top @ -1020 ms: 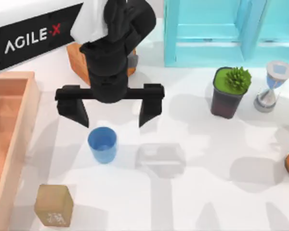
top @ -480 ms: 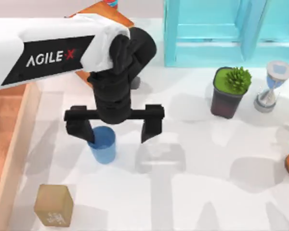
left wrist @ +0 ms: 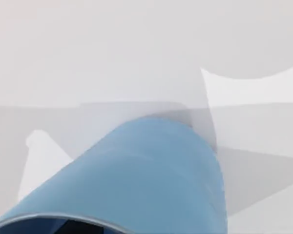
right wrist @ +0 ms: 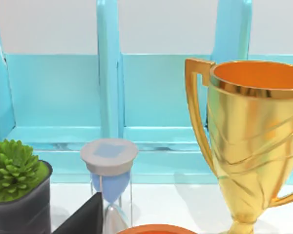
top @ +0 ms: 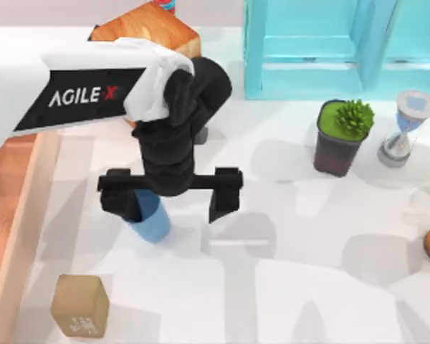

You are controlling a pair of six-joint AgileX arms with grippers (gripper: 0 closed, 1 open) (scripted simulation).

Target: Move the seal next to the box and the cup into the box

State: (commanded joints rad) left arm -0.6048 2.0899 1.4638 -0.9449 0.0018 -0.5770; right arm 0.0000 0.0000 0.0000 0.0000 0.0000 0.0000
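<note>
— At the far left edge of the table, is anything in the box (top: pixel 14 208) yet?

— Not the cup. I see the box's thick wooden wall and a strip of its floor there, and the cup isn't in it. The seal (top: pixel 80 306) sits near the front of the table, close by that wall but a little apart from it. I'd judge it is not far off its place beside the box, though whether it counts as placed I can't say.

— And your left claw?

— My left gripper (top: pixel 173 197) hangs low over the table just right of the box, fingers spread wide apart. One finger (top: pixel 122 201) is down over the blue cup (top: pixel 149 221), covering part of its rim from above; the other (top: pixel 226 195) stands off to the cup's right with bare table under it. So the cup is not centred between them, and nothing is gripped. My left wrist camera looks along the cup's blue side (left wrist: pixel 151 180) from very close, the cup tilted on the white table (left wrist: pixel 136 48).

— So what remains?

— By my reckoning, nearly everything for the cup: centre, close, lift, carry it left over the wall, release.

— And further right?

— A potted plant (top: pixel 340 136), an hourglass (top: pixel 403 127) and the turquoise shelf frame (top: pixel 308 50). My right arm is parked at that side, its camera facing a gold trophy (right wrist: pixel 249 141); I can't tell the state of its claw.
</note>
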